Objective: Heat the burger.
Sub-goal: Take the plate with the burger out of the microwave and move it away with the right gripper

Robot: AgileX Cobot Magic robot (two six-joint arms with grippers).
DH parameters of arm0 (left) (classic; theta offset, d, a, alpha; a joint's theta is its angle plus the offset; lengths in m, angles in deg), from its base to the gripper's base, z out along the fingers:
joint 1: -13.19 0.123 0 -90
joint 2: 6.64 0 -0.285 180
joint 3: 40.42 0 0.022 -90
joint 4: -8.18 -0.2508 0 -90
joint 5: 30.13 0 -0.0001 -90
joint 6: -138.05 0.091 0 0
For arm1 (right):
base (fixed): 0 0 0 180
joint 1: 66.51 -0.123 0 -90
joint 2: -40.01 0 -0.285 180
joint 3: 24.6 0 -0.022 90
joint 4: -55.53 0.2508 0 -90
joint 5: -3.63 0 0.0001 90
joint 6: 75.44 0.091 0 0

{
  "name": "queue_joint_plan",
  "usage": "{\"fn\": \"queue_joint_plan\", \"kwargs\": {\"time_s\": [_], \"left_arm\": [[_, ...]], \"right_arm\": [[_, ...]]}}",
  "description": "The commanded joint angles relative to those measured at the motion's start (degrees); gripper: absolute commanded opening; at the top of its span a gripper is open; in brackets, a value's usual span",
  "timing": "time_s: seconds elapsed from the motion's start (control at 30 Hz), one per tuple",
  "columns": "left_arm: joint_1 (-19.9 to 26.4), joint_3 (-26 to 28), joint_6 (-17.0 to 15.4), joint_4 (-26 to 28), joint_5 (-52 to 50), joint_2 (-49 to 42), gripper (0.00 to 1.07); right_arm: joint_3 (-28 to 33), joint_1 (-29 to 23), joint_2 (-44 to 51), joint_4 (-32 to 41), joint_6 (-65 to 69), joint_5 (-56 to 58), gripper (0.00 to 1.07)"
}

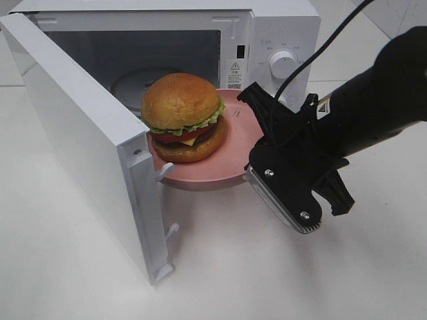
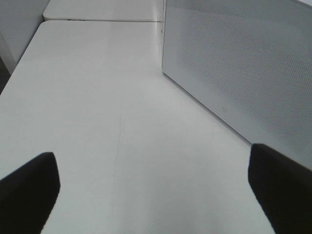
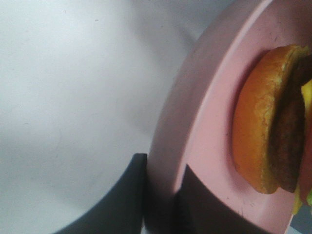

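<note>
- We are working on a plain white table [image 1: 280, 280], with one white microwave [image 1: 200, 40] sitting across the top of the exterior view, its door [image 1: 87, 147] swung wide toward the lower left.
- We are counting one burger [image 1: 183, 117], sitting on one pink plate [image 1: 230, 163] at centre frame, the plate hanging at the mouth of the oven cavity rather than resting inside it.
- We are holding that plate with the right gripper [image 3: 161, 195]: its two fingers are clamped on the rim, one above and one below, as the right wrist view shows.
- We are keeping the left gripper [image 2: 153, 190] spread wide over bare table beside the microwave's open door, holding nothing.
- We are judging the step to be sliding the plate in; to do it well we should be keeping the plate level so the burger is not tipping, clearing the door edge and the cavity lip, and letting go only once the plate is resting on the turntable [image 1: 137, 80].
- We are counting two grippers, one dial [image 1: 283, 65].
</note>
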Motion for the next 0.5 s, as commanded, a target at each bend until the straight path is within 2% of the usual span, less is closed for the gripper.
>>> {"fn": "queue_joint_plan", "kwargs": {"time_s": [0.03,0.23,0.4,0.5], "left_arm": [[0.11,-0.23,-0.34,0.00,0.06,-1.09,0.98],[0.11,-0.23,-0.34,0.00,0.06,-1.09,0.98],[0.11,-0.23,-0.34,0.00,0.06,-1.09,0.98],[0.11,-0.23,-0.34,0.00,0.06,-1.09,0.98]], "right_arm": [[2.06,0.06,4.41,0.92,2.98,-4.53,0.00],[5.50,0.06,8.94,0.86,5.21,-4.58,0.00],[10.71,0.06,14.95,0.40,7.22,-4.64,0.00],[11.29,0.06,15.87,0.40,7.45,-4.64,0.00]]}}
